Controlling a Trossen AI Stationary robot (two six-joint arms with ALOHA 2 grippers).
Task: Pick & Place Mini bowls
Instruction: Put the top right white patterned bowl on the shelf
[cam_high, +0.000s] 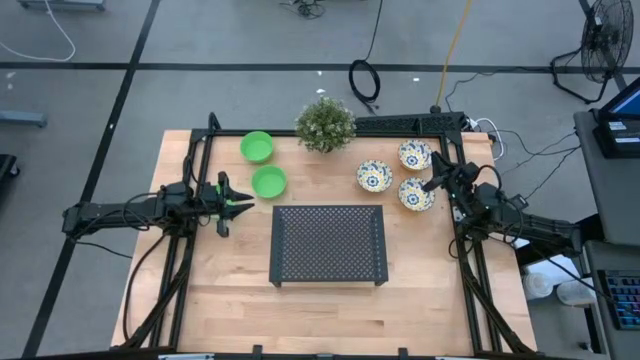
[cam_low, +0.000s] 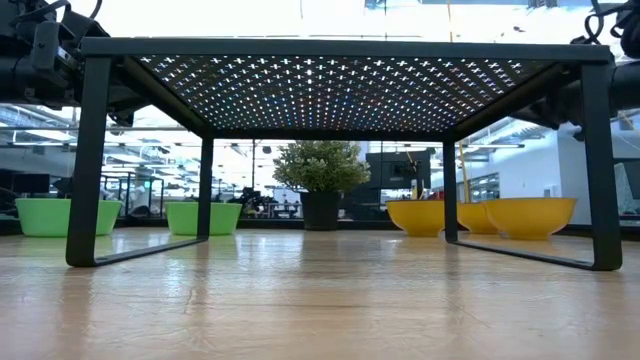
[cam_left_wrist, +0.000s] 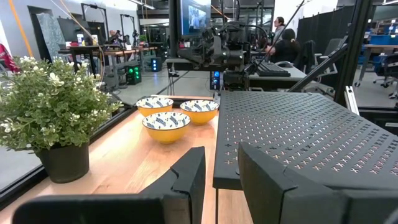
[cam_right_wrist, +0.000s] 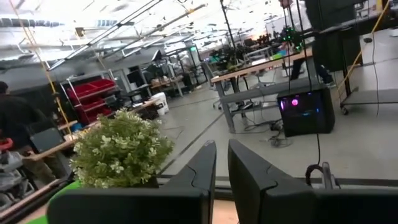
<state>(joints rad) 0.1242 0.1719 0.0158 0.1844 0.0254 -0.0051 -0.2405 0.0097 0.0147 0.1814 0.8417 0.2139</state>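
Green bowl (cam_high: 268, 181) just beside left hand (cam_high: 240, 202), empty, slightly parted; patterned bowl (cam_high: 416, 194) beside right hand (cam_high: 432, 184), empty, nearly closed.

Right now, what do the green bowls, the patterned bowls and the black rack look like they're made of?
Green bowls: probably plastic, one flat bright colour with a dull sheen.
Patterned bowls: likely glazed ceramic or melamine, glossy yellow outside, white inside with blue print; I cannot tell which.
Rack: apparently metal, matte black, a thin sheet punched with small crosses on bent bar legs.

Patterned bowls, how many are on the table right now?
3, clustered on the table's right side near the right gripper: one beside the plant, one toward the back, one nearest the rack.
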